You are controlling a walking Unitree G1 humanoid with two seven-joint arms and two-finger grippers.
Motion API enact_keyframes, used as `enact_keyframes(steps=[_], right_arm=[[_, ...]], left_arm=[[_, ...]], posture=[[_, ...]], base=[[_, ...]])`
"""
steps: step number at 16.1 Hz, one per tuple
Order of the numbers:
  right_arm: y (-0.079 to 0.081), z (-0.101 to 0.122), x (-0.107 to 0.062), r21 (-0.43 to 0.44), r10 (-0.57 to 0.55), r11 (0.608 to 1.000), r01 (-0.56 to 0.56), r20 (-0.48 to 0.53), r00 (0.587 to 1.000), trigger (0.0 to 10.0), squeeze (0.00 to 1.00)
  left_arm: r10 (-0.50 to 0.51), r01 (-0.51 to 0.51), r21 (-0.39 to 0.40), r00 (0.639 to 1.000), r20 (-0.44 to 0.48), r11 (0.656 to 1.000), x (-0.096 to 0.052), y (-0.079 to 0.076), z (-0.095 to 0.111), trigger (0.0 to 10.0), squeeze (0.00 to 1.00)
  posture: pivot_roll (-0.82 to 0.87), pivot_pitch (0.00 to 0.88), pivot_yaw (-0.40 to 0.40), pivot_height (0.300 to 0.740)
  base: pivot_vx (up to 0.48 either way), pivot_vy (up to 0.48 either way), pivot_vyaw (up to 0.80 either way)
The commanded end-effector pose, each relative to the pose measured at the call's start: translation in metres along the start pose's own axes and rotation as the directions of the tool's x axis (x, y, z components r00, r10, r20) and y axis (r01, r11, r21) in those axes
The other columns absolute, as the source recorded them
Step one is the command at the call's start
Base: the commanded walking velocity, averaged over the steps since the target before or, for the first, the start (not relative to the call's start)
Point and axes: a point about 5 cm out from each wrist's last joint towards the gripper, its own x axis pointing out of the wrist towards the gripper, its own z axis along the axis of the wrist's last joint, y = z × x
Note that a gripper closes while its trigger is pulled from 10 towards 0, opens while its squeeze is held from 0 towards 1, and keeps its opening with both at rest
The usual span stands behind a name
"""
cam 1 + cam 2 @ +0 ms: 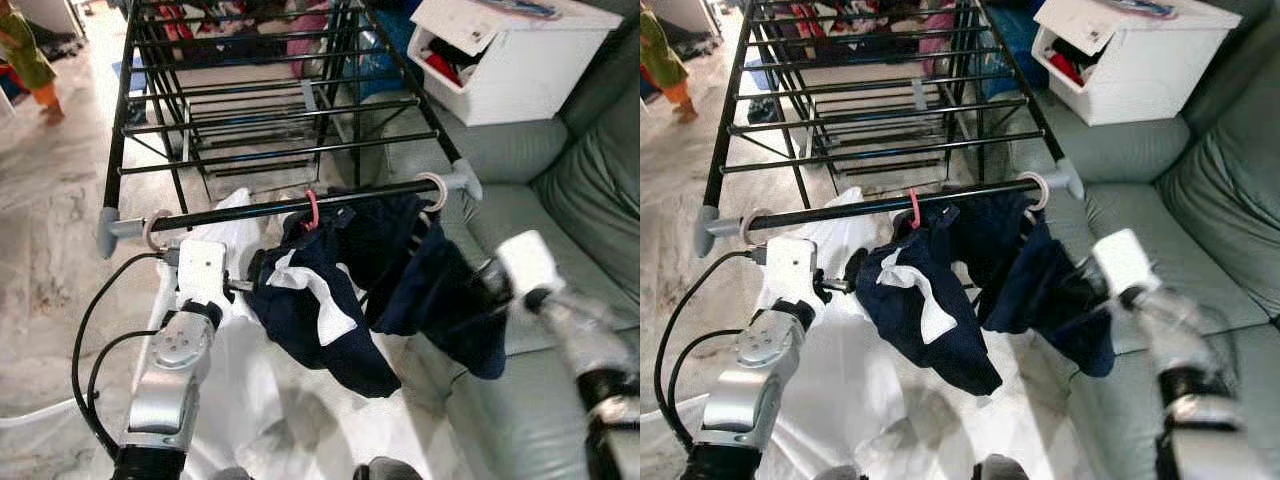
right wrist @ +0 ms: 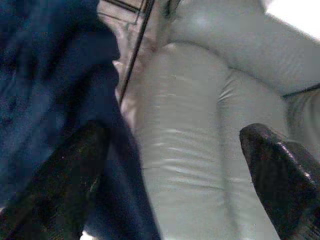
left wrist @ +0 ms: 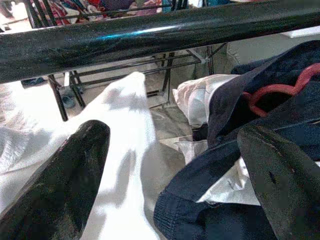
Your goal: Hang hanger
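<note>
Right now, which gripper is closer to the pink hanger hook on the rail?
The left. The left gripper sits open just below the rail, beside the pink hanger hook. The right gripper, open too, is farther off, past the navy garment by the sofa.

sofa (image 1: 560, 200) crowding right, rack bar (image 1: 290, 207) overhead
</note>
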Motion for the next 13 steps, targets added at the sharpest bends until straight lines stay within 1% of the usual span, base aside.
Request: enact_keyframes(steps=[1,3,4,6,7,8,10,13], right_arm=[[0.002,0.002,0.002,0.009,0.030,1.000,-0.030,-0.003,1.000,0.0,0.00],[-0.001,0.012,0.008,0.043,0.125,0.991,-0.124,-0.018,0.992,0.0,0.00],[0.002,0.015,0.011,0.064,0.209,0.976,-0.206,-0.033,0.977,0.0,0.00],[0.004,0.017,0.012,0.062,0.259,0.965,-0.256,-0.043,0.965,0.0,0.00],[0.006,0.017,0.012,0.061,0.310,0.950,-0.306,-0.055,0.949,0.0,0.00],[0.007,0.018,0.012,0.071,0.339,0.940,-0.334,-0.057,0.939,0.0,0.00],[0.007,0.018,0.011,0.089,0.363,0.930,-0.357,-0.062,0.930,0.0,0.00],[0.002,0.014,0.008,0.078,0.375,0.926,-0.369,-0.102,0.921,0.0,0.00]], left_arm=[[-0.003,0.003,0.008,1.000,0.003,1.000,0.000,0.000,0.003,10.0,0.00],[-0.008,0.009,0.008,1.000,-0.004,1.000,0.000,0.000,0.003,10.0,0.00],[-0.012,0.012,0.009,1.000,-0.006,1.000,0.001,0.000,0.003,10.0,0.00],[-0.011,0.011,0.008,1.000,-0.008,1.000,0.001,0.000,0.003,10.0,0.00],[-0.008,0.008,0.007,1.000,-0.010,1.000,0.001,0.001,0.003,10.0,0.00],[-0.007,0.007,0.006,1.000,-0.012,1.000,0.001,0.000,0.002,10.0,0.00],[-0.005,0.006,0.003,1.000,-0.014,1.000,0.001,0.000,0.002,10.0,0.00],[-0.003,0.003,-0.004,1.000,-0.018,1.000,0.001,-0.001,0.001,10.0,0.00]], posture=[[0.04,0.028,0.007,0.740],[0.04,0.031,0.013,0.740],[0.05,0.032,0.009,0.740],[0.05,0.030,0.006,0.740],[0.05,0.038,0.002,0.740],[0.05,0.039,-0.001,0.740],[0.04,0.034,-0.005,0.740],[0.04,0.033,-0.010,0.740]], base=[[0.000,0.000,0.00],[0.000,0.000,0.00],[0.000,0.000,0.00],[0.000,0.000,0.00],[0.000,0.000,0.00],[0.000,0.000,0.00],[0.000,0.000,0.00],[0.000,0.000,0.00]])
